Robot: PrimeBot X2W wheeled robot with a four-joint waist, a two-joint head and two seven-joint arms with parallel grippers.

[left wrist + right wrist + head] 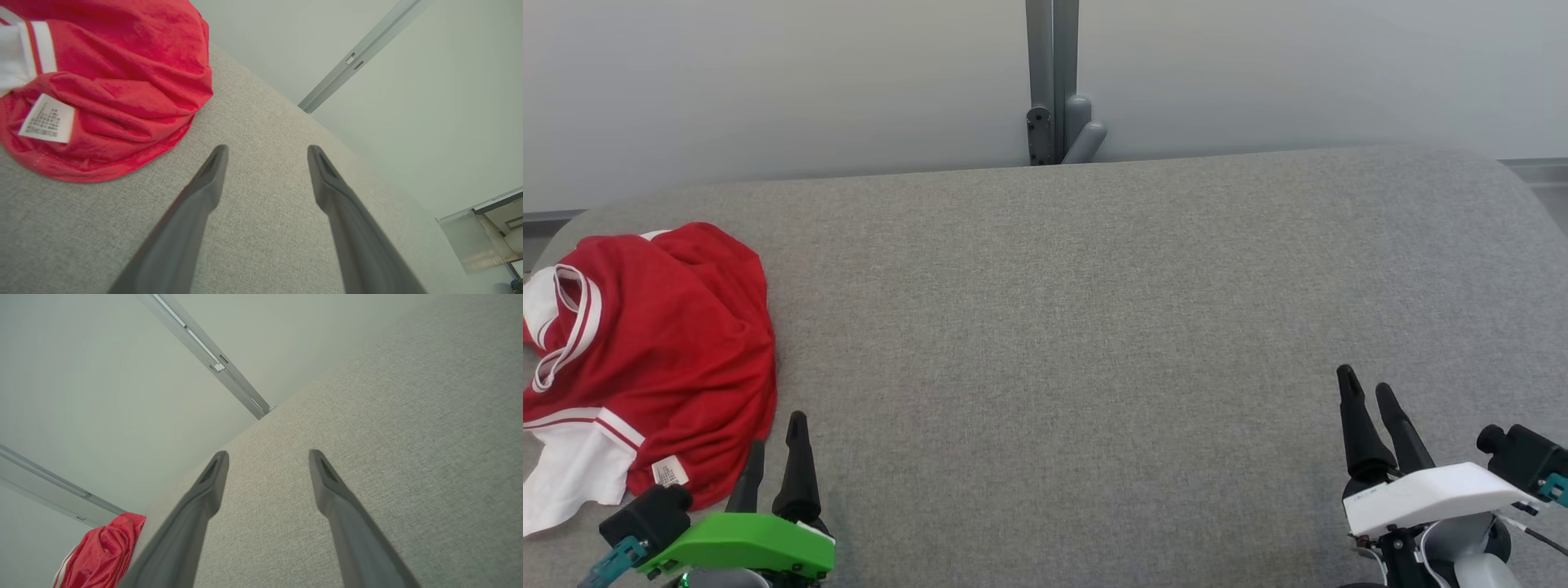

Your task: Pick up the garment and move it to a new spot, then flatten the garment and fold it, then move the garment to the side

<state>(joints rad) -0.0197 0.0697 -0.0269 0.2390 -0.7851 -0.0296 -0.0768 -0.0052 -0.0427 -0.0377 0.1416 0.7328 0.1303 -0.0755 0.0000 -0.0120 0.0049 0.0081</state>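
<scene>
While the garment (686,343) lies crumpled on the grey pad (1054,327), left end effector (778,433) and right end effector (1365,380) gape empty.

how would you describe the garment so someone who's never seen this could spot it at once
Start from the wide grey fabric-covered table and go to its left end, just ahead of the left pincer. There lies a crumpled red jersey with white striped trim and a small white care label; its bright red stands out against the plain grey around it.
</scene>
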